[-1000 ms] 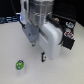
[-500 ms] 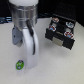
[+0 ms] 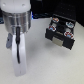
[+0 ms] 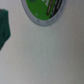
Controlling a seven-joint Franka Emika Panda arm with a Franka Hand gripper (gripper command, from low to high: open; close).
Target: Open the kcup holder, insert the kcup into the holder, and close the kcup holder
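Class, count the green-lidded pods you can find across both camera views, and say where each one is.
1. The kcup shows only in the wrist view, lying on the pale table. In the exterior view the arm blocks that spot, so others may be hidden.

The pod point(image 4: 45, 9) has a bright green lid with a whitish-grey rim, the drawer unit point(image 3: 61, 33) is black with one pale panel on its front, and the counter point(image 3: 50, 65) is plain off-white.

Looks like a lab/test bench: bare white tabletop point(image 3: 40, 60), robot arm point(image 3: 17, 30) mounted over it, one black pod drawer point(image 3: 61, 33) (far right), no household clutter visible.
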